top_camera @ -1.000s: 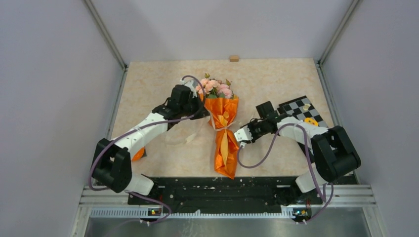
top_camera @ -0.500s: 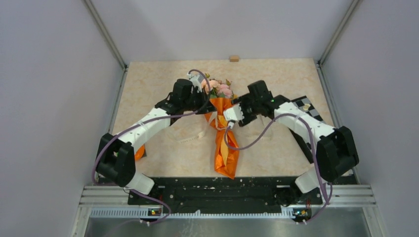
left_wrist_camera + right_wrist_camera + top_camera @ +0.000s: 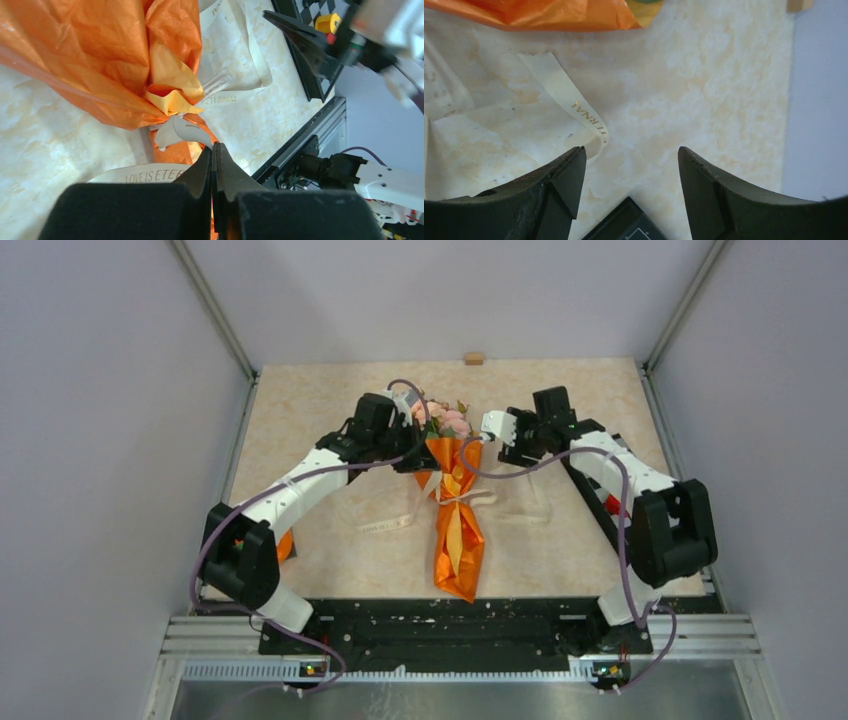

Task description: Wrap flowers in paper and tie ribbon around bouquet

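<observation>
The bouquet lies lengthwise mid-table: pink and cream flowers (image 3: pixel 441 420) top a narrow cone of orange paper (image 3: pixel 457 535). The cream ribbon (image 3: pixel 458 498) crosses the cone's waist, and a loose end (image 3: pixel 386 525) trails to the left. My left gripper (image 3: pixel 420 458) is at the cone's upper left and is shut. In the left wrist view its tips (image 3: pixel 215 147) pinch a curl of the ribbon (image 3: pixel 175 132) just below the crumpled paper (image 3: pixel 100 60). My right gripper (image 3: pixel 488 430) hovers open to the right of the blooms. Between its fingers (image 3: pixel 629 155) is bare table, and a printed ribbon tail (image 3: pixel 581 115) lies flat beside the left finger.
A black checkered board (image 3: pixel 600 502) lies under the right arm; its corner (image 3: pixel 624 222) shows below the right jaws. A small orange object (image 3: pixel 283 548) sits by the left arm's base. A wooden block (image 3: pixel 474 358) rests at the far edge. Grey walls enclose the table.
The right gripper opened and let go of the ribbon, then swung from the cone's waist up and right, beside the blooms. The left gripper stayed shut and shifted slightly right.
</observation>
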Controlling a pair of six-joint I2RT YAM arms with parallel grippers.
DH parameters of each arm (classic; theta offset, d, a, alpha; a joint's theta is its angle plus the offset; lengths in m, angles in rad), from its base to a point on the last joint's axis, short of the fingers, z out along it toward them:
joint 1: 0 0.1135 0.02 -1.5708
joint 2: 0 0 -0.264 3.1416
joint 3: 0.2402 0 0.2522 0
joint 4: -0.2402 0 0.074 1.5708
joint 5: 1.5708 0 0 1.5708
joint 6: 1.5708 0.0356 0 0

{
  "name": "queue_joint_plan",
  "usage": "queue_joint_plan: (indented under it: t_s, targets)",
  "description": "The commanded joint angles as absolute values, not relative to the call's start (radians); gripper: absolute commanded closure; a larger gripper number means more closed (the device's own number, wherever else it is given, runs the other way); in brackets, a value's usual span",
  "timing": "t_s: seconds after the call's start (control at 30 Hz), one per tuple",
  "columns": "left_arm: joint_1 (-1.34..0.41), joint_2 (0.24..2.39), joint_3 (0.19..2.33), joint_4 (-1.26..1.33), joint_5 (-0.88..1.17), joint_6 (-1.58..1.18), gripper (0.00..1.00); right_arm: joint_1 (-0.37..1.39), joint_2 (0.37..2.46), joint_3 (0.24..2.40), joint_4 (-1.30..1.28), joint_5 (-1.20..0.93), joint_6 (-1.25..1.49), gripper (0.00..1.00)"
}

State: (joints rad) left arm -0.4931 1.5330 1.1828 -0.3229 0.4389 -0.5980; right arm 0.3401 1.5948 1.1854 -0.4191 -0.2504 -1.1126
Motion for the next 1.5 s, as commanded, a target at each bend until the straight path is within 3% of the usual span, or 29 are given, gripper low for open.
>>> queue_joint_plan:
  t_s: [0.0,0.33,0.43,0.5,0.53,0.73,0.87,0.97,1.13,1.47]
  targets:
    - [-0.495,1.561,1.256,-0.356,0.509,-0.618,1.00,0.287,1.725,1.256,-0.434,-0.334,-0.965,0.32]
    - [-0.495,1.588,1.279,-0.441,0.509,-0.627,1.00,0.283,1.971,1.359,-0.404,-0.260,-0.746,0.43]
    - [-0.495,1.580,1.262,-0.429,0.500,-0.624,1.00,0.283,1.999,1.386,-0.438,-0.231,-0.710,0.68]
    - [-0.495,1.570,1.248,-0.411,0.501,-0.618,1.00,0.283,1.992,1.382,-0.434,-0.219,-0.687,0.96]
    - [-0.495,1.564,1.242,-0.403,0.498,-0.616,1.00,0.283,1.978,1.377,-0.425,-0.215,-0.670,1.00]
    - [-0.494,1.535,1.187,-0.336,0.487,-0.600,1.00,0.329,1.720,1.343,-0.255,-0.130,-0.449,1.00]
    - [-0.497,1.518,1.142,-0.265,0.484,-0.598,1.00,0.491,1.527,1.366,-0.126,-0.030,-0.305,1.00]
    - [-0.496,1.506,1.109,-0.210,0.511,-0.598,1.00,0.574,1.469,1.409,0.001,-0.068,-0.148,1.00]
    - [-0.502,1.469,1.051,-0.131,0.529,-0.604,1.00,0.697,1.534,1.591,0.075,-0.165,-0.010,1.00]
    - [-0.516,1.387,0.956,-0.041,0.497,-0.596,1.00,0.865,1.889,2.078,0.080,-0.185,0.098,1.00]
